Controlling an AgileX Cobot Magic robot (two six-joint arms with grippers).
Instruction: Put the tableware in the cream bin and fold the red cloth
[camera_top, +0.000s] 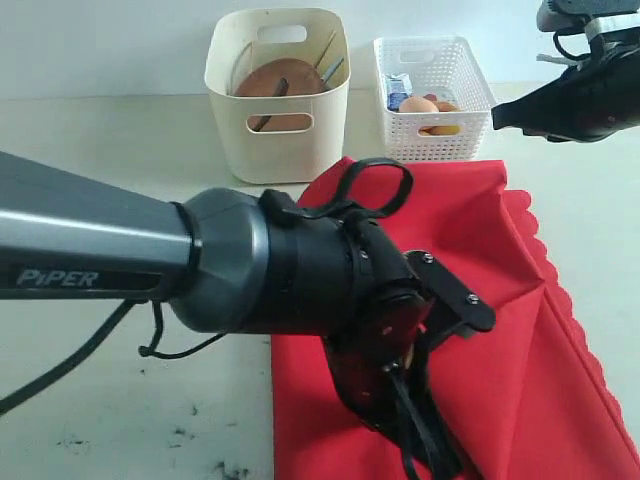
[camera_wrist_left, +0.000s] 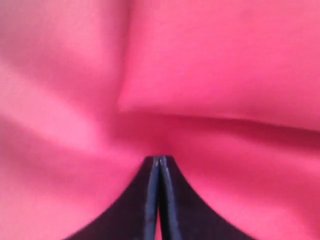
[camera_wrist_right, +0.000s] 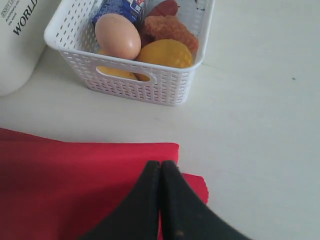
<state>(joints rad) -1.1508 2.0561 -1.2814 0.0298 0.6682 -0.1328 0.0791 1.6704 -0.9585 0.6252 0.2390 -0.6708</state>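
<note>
Exterior and wrist views, cloth-folding step. The cream bin (camera_top: 277, 150) stands at the far side of the table (camera_top: 100, 140), and you can see the round brown plate (camera_top: 280, 78) and the chopsticks (camera_top: 328, 48) inside it. No tableware lies on the visible table, so the loading step reads as done and the fold is the step in hand. The red cloth (camera_top: 500, 290) lies in front of the bin, reaching to the near edge of the exterior view, with its scalloped edge (camera_top: 562, 290) on the right and a raised ridge crossing it. The left gripper (camera_wrist_left: 159, 161) is down on the cloth with its fingers pressed together. Creases converge on the tips, so it appears to pinch a gather of fabric. The right gripper (camera_wrist_right: 161, 165) hangs over the cloth's far right corner, where two layers show slightly offset; its fingers are closed on nothing. Your next move is probably to carry the pinched fabric across to a matching edge, and for the right gripper to spread its fingers before it can take or pin that corner. Note the white lattice basket (camera_wrist_right: 150, 90) with the egg (camera_wrist_right: 118, 36) and orange (camera_wrist_right: 165, 54), just beyond that corner. The bulky left arm (camera_top: 100, 240) hides much of the cloth from the exterior camera.
</note>
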